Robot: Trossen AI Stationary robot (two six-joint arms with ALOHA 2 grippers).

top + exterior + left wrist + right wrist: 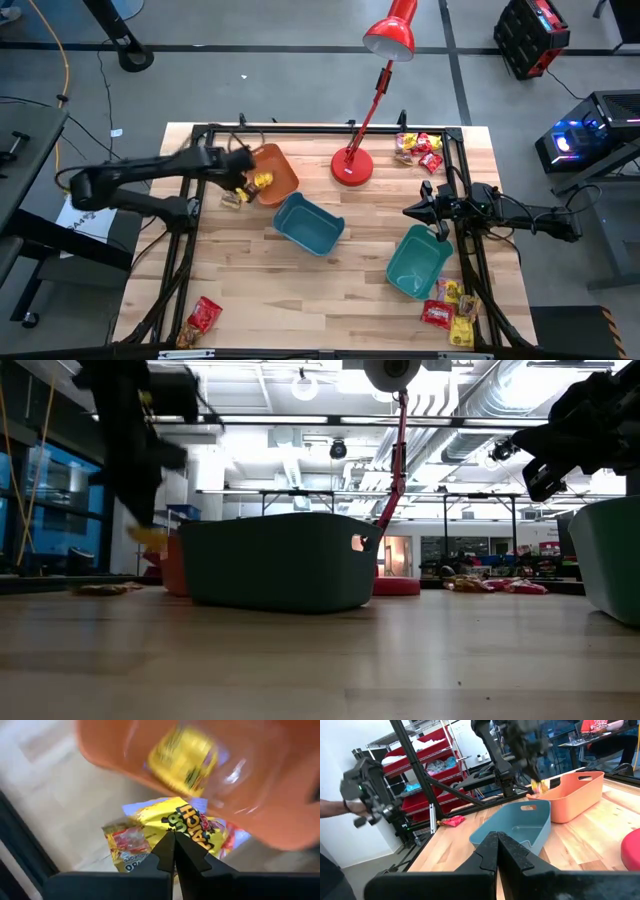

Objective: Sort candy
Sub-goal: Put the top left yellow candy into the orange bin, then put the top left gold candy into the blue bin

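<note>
My left gripper (247, 177) hovers at the near-left rim of the orange bin (278, 170) and is shut on a yellow candy packet (187, 825). Another yellow packet (184, 757) lies inside the orange bin. One more packet lies flat on the table below the gripper. My right gripper (411, 211) is shut and touches nothing; it hangs in the air near the far rim of the teal bin (418, 262). Candy piles lie at the far right (418, 148), near right (450, 312) and near left (200, 320). My left gripper pinches the yellow packet by its edge (176, 831) between its two fingers, coming from above. The packet hangs below the fingers (150, 535), lifted clear of the table, beside the orange bin's rim.
A red desk lamp stands on its round base (352, 166) between the orange bin and the far-right candy pile. A black frame (205, 135) runs along the table's edges. Bare wood lies toward the near edge (300, 300). A person's hand (330, 807) shows beyond the table.
</note>
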